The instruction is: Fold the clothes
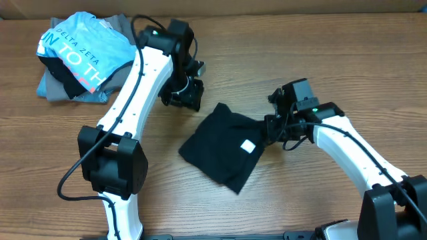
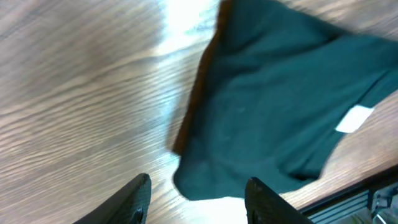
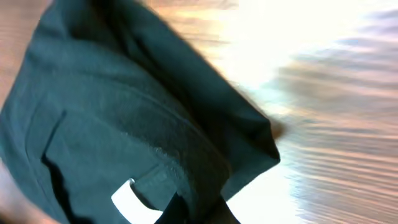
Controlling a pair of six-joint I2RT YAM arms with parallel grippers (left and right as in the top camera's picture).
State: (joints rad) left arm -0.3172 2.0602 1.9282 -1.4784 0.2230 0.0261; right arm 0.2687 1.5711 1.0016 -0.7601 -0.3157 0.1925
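Note:
The clothes [image 1: 220, 147] are a black garment lying crumpled in the middle of the wooden table, with a small white label [image 1: 247, 147] facing up. My right gripper [image 1: 269, 131] is at the garment's right edge, shut on a fold of the black cloth. In the right wrist view that fold [image 3: 205, 168] runs down between the fingers, beside the label [image 3: 132, 200]. My left gripper [image 1: 187, 95] hovers open off the garment's upper left corner, holding nothing. In the left wrist view the garment [image 2: 280, 106] lies just beyond the open fingertips [image 2: 142, 190].
A pile of other clothes sits at the back left: a light blue "DELTA ZETA" shirt [image 1: 81, 47] on top of grey fabric [image 1: 67, 90]. The left arm's white link [image 1: 133, 90] crosses the table beside the pile. Bare wood [image 1: 313, 193] surrounds the black garment.

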